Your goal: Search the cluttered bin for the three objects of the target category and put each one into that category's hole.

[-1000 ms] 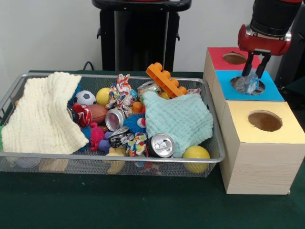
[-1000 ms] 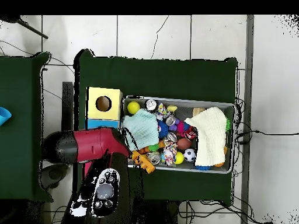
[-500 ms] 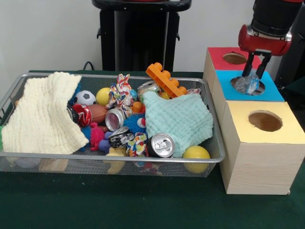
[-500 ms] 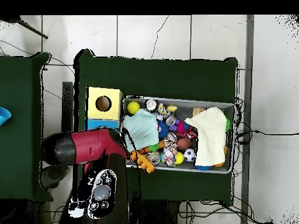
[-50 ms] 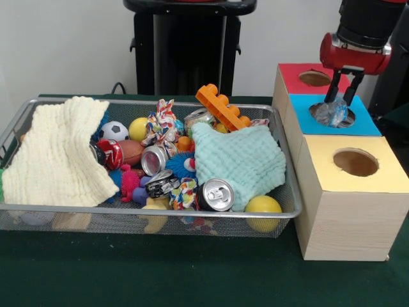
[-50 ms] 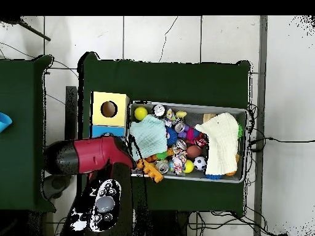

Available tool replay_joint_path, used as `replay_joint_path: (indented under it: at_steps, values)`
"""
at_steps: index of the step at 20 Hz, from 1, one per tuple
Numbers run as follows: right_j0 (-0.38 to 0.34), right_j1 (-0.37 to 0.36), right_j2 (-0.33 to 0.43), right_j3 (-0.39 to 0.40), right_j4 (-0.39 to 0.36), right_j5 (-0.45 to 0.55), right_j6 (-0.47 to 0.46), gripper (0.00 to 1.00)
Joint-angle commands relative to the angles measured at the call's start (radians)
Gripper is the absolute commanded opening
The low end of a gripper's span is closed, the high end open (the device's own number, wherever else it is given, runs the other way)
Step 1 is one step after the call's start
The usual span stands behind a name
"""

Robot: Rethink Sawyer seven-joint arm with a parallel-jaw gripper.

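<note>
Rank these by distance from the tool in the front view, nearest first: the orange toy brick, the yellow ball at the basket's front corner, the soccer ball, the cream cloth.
Measured from the tool over the blue box:
1. Orange plastic toy brick, at the basket's back rim.
2. Yellow ball, front corner beside the boxes.
3. Small black-and-white soccer ball, back of the pile.
4. Cream knitted cloth, at the basket's opposite end.
</note>
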Motion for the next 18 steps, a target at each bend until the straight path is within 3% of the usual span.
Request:
replay_joint_path:
  at_steps: [1,16,17,18]
  values:
    - [-0.087,0.284,-0.063,0.012,-0.162,-0.397,0.139,0.00]
    - [-0.069,0.294,-0.084,0.013,-0.160,-0.410,0.151,0.00]
    - [-0.068,0.294,-0.085,0.014,-0.158,-0.413,0.153,1.00]
    - [-0.060,0.288,-0.088,0.026,-0.160,-0.416,0.159,1.00]
